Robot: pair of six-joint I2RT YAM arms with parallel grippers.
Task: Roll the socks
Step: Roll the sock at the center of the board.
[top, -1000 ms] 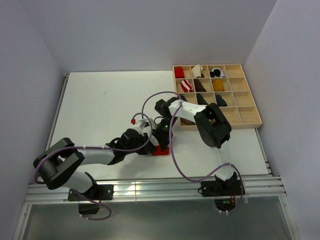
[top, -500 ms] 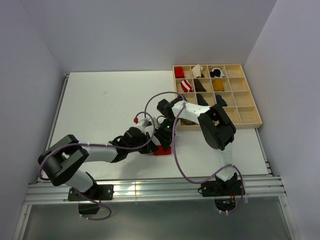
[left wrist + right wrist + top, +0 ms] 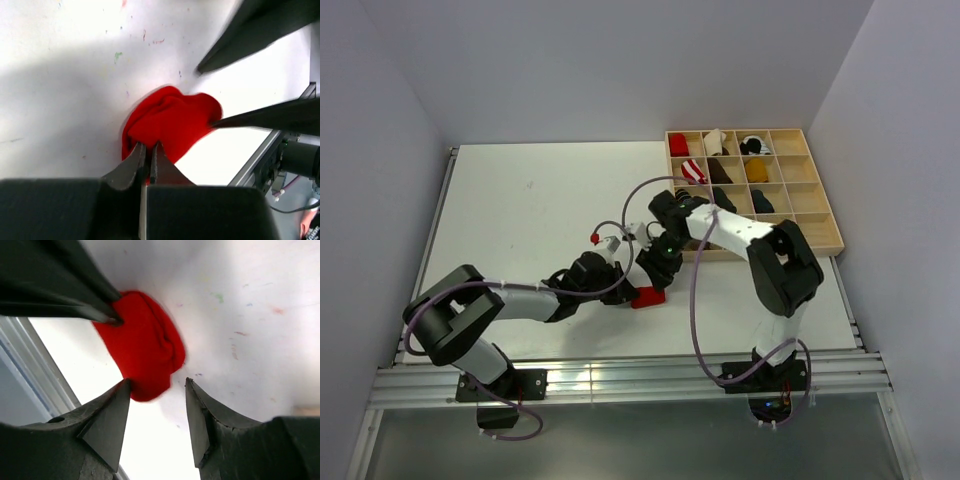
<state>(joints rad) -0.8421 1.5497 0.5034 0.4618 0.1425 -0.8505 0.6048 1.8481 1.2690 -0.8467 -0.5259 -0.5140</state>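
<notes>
Pinching the red sock (image 3: 170, 125) near the worktop (image 3: 520, 220) front edge

The left pincer (image 3: 146, 150) is closed narrow on the near edge of the bunched red sock. The sock lies on the white worktop, down-left of the wooden compartment tray (image 3: 815, 235). The right pincer (image 3: 157, 385) hangs just over the same sock, fingers spread wide, gripping nothing.

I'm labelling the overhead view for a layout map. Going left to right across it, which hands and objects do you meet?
Left hand → red sock → wooden tray. The right hand overlaps the sock, so I leave it out.
</notes>
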